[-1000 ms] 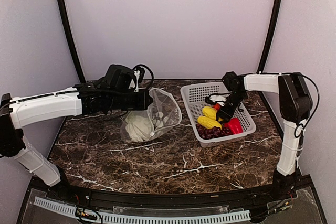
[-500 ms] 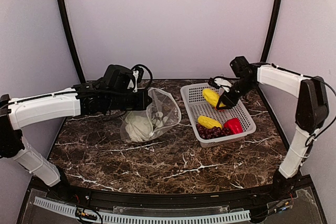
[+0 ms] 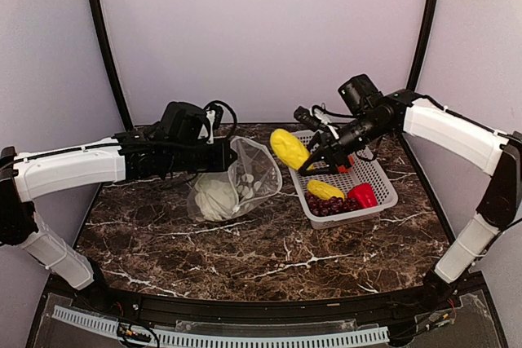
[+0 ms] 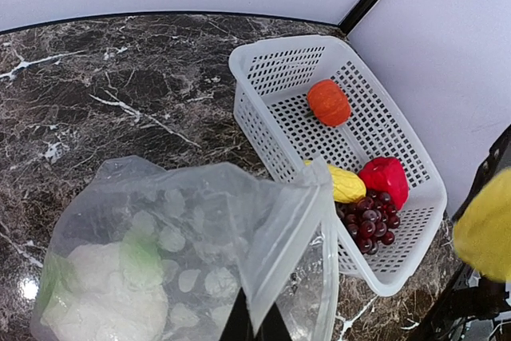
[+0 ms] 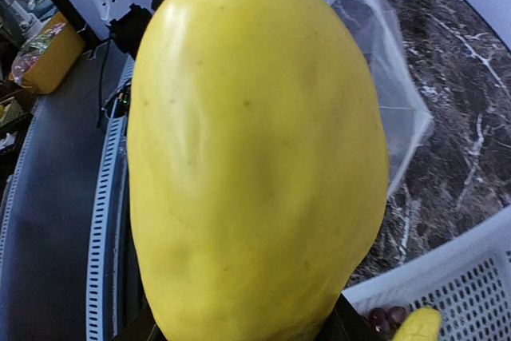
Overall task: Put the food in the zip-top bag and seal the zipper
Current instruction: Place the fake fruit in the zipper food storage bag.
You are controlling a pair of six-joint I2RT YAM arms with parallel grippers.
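We have the right gripper with its jaws partly closed around one yellow oblong. It hangs in the air over the basket's 9 o'clock rim, between the basket and the zip-top bag. The oblong looks like a smooth, rigid, light toy, and we judge it slippery. It is gripped near one end, so it could pivot in the jaws, and a grip across its middle would be steadier.

The left gripper has its jaws pinched shut on the bag's upper lip. This lifts the mouth open toward 3 o'clock, facing the basket. The film is thin and limp and will sag or fold if nudged, so we would bring food in through the centre of the mouth without brushing the lip. The white lumpy vegetable already lies inside at the bag's 8 o'clock end, leaving room nearer the mouth.

On the marbled worktop the basket sits at 2 o'clock. It holds the orange-red round one, the second yellow oblong, the red pepper and the dark grapes. The basket's rim and the left arm's cabling at the bag's 11 o'clock side are the nearest things in the way.
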